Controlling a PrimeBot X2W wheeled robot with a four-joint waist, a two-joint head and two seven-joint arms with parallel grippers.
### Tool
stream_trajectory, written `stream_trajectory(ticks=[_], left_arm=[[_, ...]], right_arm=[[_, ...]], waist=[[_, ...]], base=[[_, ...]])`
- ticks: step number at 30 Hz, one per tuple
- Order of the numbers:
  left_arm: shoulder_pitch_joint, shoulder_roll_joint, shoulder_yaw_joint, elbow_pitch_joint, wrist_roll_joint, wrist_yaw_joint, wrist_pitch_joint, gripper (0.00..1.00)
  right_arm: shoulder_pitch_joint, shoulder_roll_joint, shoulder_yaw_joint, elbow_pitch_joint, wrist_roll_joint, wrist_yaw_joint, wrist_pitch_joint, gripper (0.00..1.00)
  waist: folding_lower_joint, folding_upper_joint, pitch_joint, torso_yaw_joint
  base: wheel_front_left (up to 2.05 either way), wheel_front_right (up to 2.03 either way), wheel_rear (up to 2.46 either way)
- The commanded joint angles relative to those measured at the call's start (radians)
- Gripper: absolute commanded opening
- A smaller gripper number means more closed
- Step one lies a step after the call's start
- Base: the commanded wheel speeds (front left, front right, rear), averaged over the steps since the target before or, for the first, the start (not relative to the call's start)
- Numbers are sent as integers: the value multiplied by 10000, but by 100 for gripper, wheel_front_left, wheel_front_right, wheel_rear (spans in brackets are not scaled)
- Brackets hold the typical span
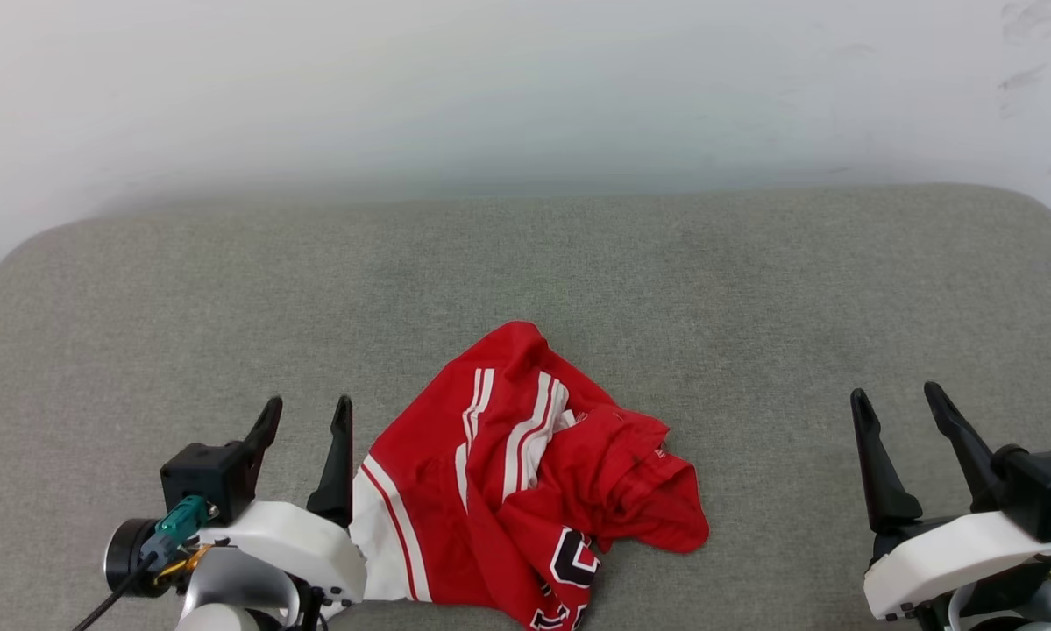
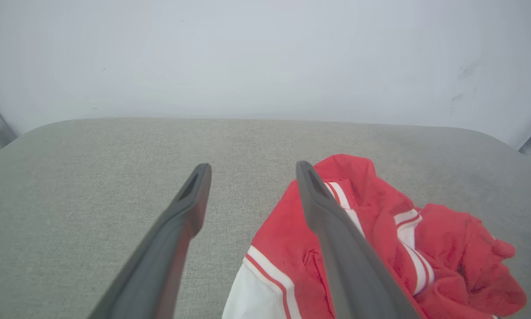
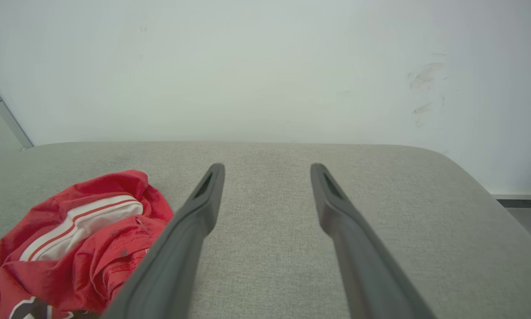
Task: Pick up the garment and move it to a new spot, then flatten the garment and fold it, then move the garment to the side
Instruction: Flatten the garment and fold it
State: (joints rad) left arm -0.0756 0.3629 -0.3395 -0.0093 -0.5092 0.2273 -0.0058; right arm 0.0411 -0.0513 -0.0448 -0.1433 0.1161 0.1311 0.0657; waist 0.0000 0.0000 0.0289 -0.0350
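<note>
The garment (image 1: 525,473), a red jersey with white stripes, a white sleeve and black-and-white lettering, lies crumpled near the front middle of the grey cushioned surface (image 1: 578,263). My left gripper (image 1: 308,412) stands open just left of it with nothing between its fingers; its right finger is close beside the white sleeve. In the left wrist view the garment (image 2: 380,248) lies under and right of the right finger (image 2: 336,239). My right gripper (image 1: 898,405) is open and empty, well to the right of the garment (image 3: 79,239).
The grey cushioned surface has rounded far corners and ends at a pale wall (image 1: 525,88). Bare cushion stretches behind the garment and to both sides.
</note>
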Motion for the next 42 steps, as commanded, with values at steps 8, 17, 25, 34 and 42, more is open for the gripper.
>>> stream_trajectory(ticks=[8,17,25,34,42], left_arm=[[-250,-219,-248,-888,808,218,-1225,100],[-225,-310,-387,-1240,1000,439,-1251,100],[-545,-558,-621,-1163,1043,322,-1502,100],[-846,-912,-806,-657,867,143,-1860,100],[-888,-944,-739,-388,788,162,-2014,100]], right_arm=[[64,12,-223,-86,-149,-7,358,100],[-678,-777,944,627,457,-7,2486,100],[-2168,-2076,3189,1354,2020,-7,5610,100],[-3764,-3097,5026,2369,2735,-7,6935,100],[-4076,-3345,4984,2634,3221,-7,6663,0]], waist=[[0,0,-248,234],[0,0,-59,1014],[0,0,601,2152],[0,0,1210,2960],[0,0,1250,2570]], base=[[0,0,0],[0,0,0],[0,0,0],[0,0,0],[0,0,0]])
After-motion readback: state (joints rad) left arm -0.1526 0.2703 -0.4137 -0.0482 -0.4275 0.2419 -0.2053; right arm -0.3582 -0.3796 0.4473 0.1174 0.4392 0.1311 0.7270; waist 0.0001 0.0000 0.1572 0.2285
